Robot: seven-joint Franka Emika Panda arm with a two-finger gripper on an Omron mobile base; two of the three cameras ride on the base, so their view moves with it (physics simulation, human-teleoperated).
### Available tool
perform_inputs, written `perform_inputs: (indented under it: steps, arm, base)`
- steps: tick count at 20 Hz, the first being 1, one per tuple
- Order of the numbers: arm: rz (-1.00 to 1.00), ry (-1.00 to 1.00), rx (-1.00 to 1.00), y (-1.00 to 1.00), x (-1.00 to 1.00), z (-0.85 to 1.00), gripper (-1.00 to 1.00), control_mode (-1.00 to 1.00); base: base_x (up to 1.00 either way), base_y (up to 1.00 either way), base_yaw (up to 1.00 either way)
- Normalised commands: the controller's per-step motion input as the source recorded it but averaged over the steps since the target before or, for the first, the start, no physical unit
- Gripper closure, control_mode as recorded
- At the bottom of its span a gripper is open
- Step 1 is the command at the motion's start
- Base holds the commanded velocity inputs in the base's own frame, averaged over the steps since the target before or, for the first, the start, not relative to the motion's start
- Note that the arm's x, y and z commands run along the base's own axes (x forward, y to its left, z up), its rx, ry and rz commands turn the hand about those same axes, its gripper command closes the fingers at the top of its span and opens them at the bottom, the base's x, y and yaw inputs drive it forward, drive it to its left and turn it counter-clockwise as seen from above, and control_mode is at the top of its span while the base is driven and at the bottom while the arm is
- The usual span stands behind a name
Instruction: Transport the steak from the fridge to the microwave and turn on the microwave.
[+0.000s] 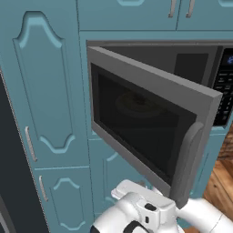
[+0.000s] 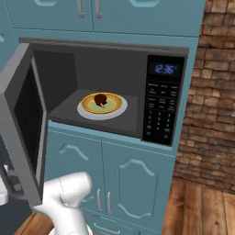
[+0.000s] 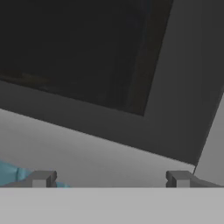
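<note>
Teal cabinets (image 2: 137, 174); microwave (image 2: 110, 59) door open w/ steak (image 2: 100, 99) inside.

Microwave door (image 1: 150, 123) is open, the steak in view there.

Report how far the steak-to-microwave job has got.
Done: the small dark reddish-brown steak lies on the round yellow-and-white plate inside the wide grey microwave. In hand: the open two-finger gripper holds nothing and faces the outside of the microwave's dark-glass door, which stands swung open. Left: shut that door, then start the microwave at its black keypad strip.
</note>
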Motion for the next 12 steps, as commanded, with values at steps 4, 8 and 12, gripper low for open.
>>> perform_inputs:
  steps: [4,8,12]
  arm:
    - [0.02,-0.05,0.00,-0.56,0.19,0.00,-1.00,-1.00]
    - [0.01,-0.06,0.00,-0.50,0.12,0.00,-1.00,-1.00]
    - [0.00,-0.04,0.00,-0.46,0.14,0.00,-1.00,-1.00]
  base:
    - [0.00,0.00,0.00]
    - [0.00,0.00,0.00]
    - [0.00,0.00,0.00]
